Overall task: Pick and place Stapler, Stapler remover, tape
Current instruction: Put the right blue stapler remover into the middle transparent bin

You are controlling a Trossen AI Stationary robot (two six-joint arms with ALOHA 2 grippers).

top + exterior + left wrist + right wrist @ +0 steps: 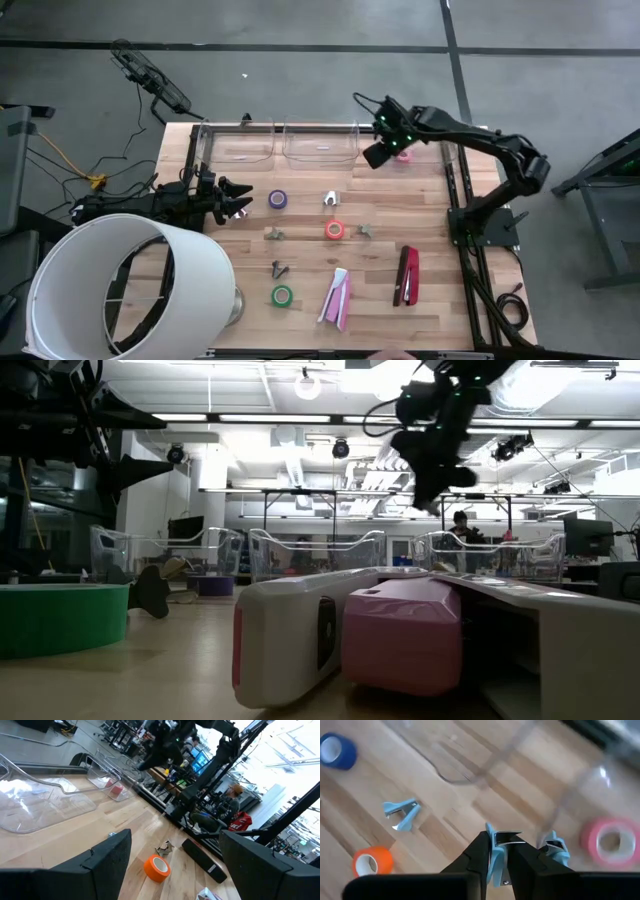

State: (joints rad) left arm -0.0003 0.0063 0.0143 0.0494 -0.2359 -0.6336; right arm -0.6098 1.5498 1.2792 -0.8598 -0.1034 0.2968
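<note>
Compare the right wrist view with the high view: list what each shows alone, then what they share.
Only the right wrist view: the right gripper shut on a light blue staple remover.

Only the high view: the left gripper open at the table's left, the green tape, and the red stapler.

Both: the pink tape in a clear bin, the orange tape, and the purple tape.

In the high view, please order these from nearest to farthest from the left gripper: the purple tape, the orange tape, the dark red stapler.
Measured from the left gripper, at the table's left side:
1. Purple tape, just beside its fingers, toward the table's middle.
2. Orange tape, near the table's centre.
3. Dark red stapler, on the right part of the table, toward the front edge.
</note>
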